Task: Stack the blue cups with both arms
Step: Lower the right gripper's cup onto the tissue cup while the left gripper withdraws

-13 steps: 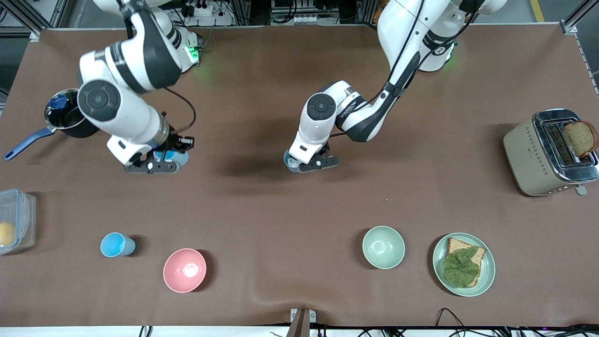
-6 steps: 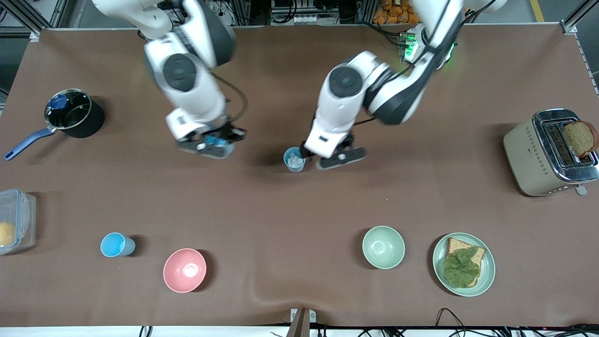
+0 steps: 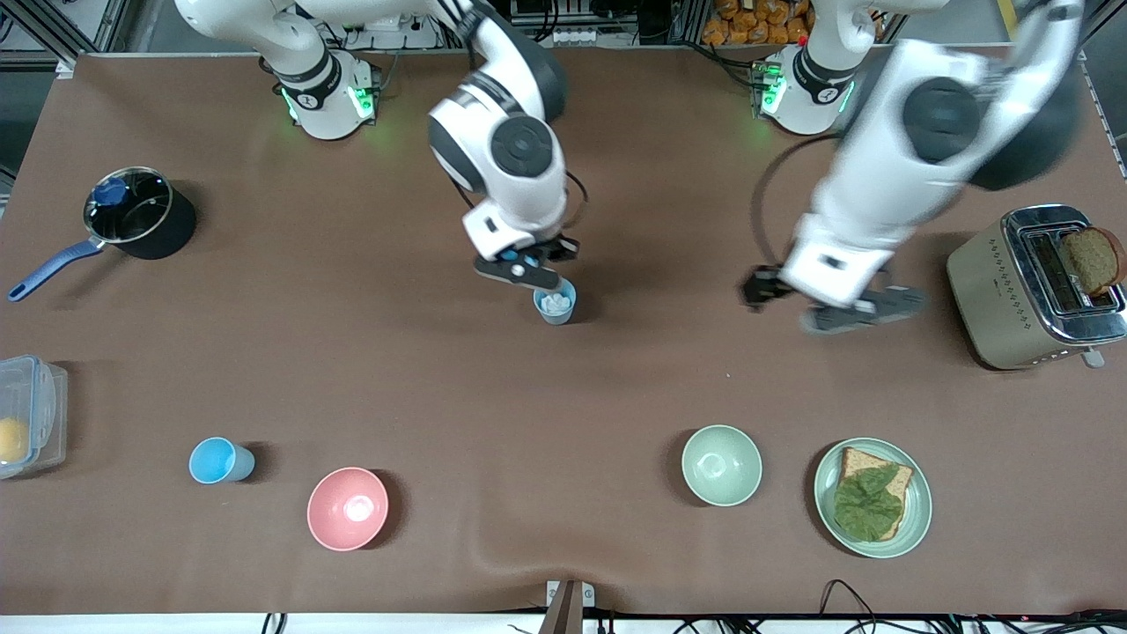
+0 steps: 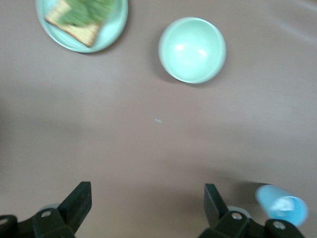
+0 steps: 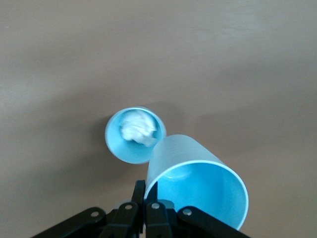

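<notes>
My right end effector (image 5: pixel 148 198) pinches a blue cup (image 5: pixel 198 183) over the paper-filled cup (image 3: pixel 555 305); left end effector (image 4: pixel 146 208) hangs wide, empty.

We see a brown cloth-covered table (image 3: pixel 563 396). On it, mid-table: a small light-blue plastic cup (image 3: pixel 555 305) with a white crumpled wad inside. Near the front camera, from the right arm's end: a clear plastic lidded box (image 3: pixel 31 414), a second light-blue plastic tumbler (image 3: pixel 218 460), a pink round bowl (image 3: pixel 348 508), a pale green round bowl (image 3: pixel 721 465), and a green plate (image 3: pixel 916 519) of bread and lettuce. A black saucepan (image 3: pixel 141 216) with a blue handle sits at the right arm's end, and a beige metal toaster (image 3: pixel 1026 286) at the left arm's end.
</notes>
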`<state>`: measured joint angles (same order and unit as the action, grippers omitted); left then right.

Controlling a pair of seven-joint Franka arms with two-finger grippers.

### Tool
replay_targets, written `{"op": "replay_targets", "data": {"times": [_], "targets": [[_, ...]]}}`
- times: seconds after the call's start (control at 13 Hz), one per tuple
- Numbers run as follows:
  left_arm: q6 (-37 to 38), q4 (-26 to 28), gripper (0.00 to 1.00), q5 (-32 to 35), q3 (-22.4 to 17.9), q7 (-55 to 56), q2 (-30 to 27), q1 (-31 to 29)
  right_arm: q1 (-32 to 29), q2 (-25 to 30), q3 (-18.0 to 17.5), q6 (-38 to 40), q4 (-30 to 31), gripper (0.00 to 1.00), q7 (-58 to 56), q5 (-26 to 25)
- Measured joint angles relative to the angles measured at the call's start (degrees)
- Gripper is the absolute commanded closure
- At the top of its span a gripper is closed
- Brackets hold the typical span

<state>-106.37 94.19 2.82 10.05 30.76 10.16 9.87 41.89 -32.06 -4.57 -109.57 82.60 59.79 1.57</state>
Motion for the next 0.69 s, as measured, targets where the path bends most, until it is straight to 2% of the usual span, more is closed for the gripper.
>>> {"op": "replay_targets", "data": {"times": [0.15, 0.23, 0.69], "targets": [[0.2, 0.4, 0.0, 0.0, 0.0, -7.1, -0.2, -5.3, 0.8, -5.5, 0.1, 3.4, -7.9, 1.0, 0.0, -0.7], [0.2, 0.6, 0.0, 0.0, 0.0, -9.4, -0.2, -7.2, 0.9, -6.8, 0.1, 4.1, -9.9, 1.0, -0.1, -0.8], [0.3, 0.7, 0.0, 0.0, 0.1, -11.6, -1.0, -10.6, 2.1, -9.0, 0.2, 4.4, -11.6, 1.0, -1.9, -2.2]]}}
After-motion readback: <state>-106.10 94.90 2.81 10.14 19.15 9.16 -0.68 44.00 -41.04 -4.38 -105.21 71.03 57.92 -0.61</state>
